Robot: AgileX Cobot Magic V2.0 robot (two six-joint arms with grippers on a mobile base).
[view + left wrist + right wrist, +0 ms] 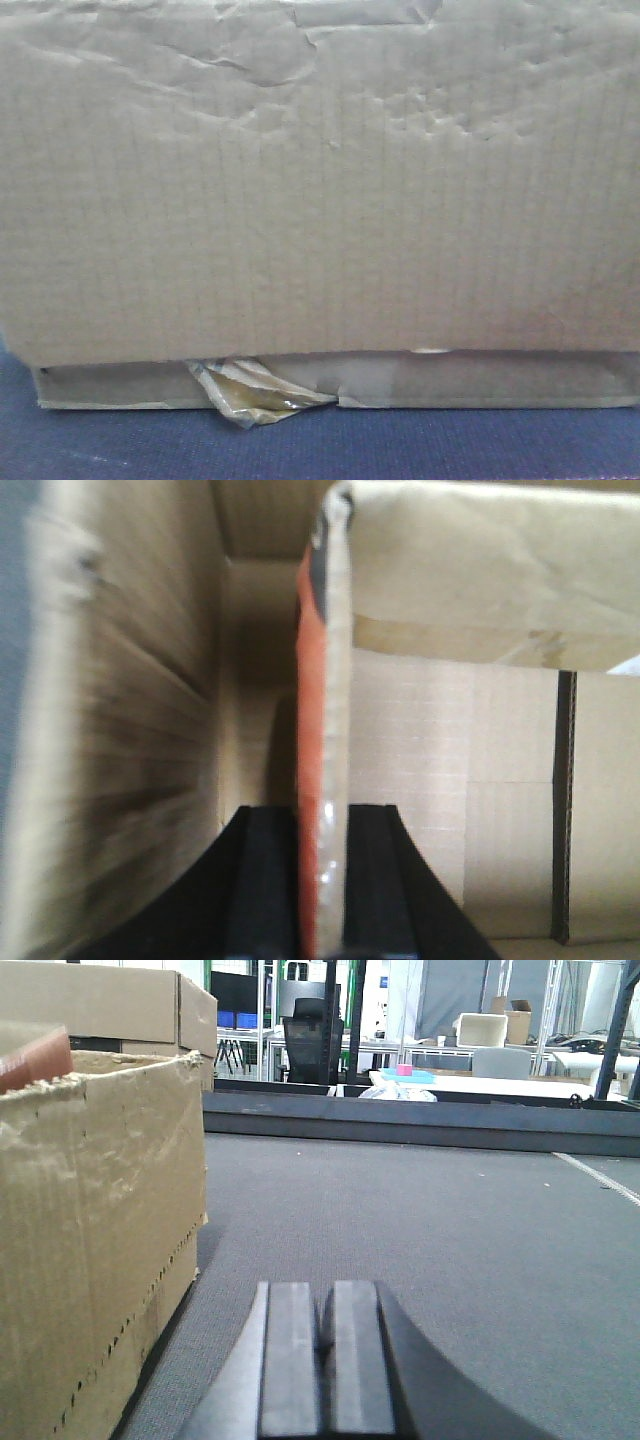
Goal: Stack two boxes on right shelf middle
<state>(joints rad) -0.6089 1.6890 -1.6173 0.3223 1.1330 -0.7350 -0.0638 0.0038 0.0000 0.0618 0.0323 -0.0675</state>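
A tan cardboard box (320,190) fills the front view, with a crumpled yellowish tape scrap (255,395) under its lower edge. In the left wrist view my left gripper (322,815) is shut on a thin upright wall of the box (335,680), orange-red on its left side, and the box's inside shows to the right. My right gripper (322,1292) is shut with nothing in it, low over the grey tabletop. Beside it on the left stands a box (90,1240), and a second box (100,1000) is behind that. The shelf is out of view.
Grey cloth (430,1220) stretches ahead of the right gripper to a low dark rail (400,1120). Far behind are an office chair (308,1035), tables and racks. A blue surface (320,445) lies under the box in the front view.
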